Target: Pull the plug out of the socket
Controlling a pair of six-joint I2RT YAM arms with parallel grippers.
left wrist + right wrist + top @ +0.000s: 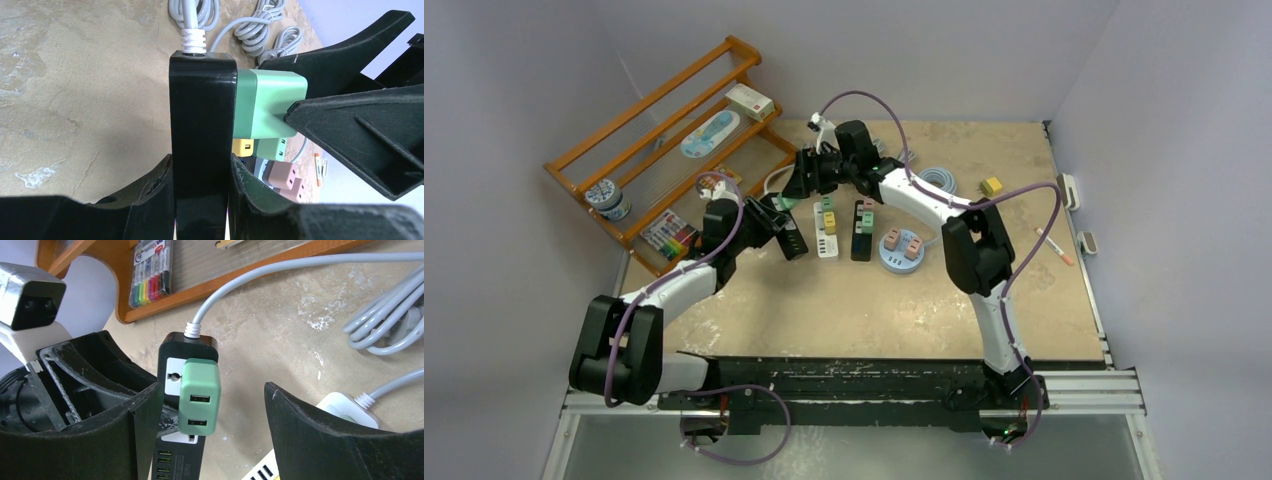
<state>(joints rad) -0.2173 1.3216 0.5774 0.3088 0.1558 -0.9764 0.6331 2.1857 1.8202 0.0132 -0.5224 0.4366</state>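
I'm seeing a wooden rack (664,110) standing at the far-left corner of the table (874,310), carrying a marker pack (667,236), a tin (610,199) and a white box (750,101). Mid-table, a white strip (826,232), a black strip (862,232) and a round blue hub (902,250) are lying side by side. A pen (1055,245) is resting near the right edge.

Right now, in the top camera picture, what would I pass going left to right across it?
Rack, gripped black strip, white strip, second black strip, round blue socket, yellow plug, pen.
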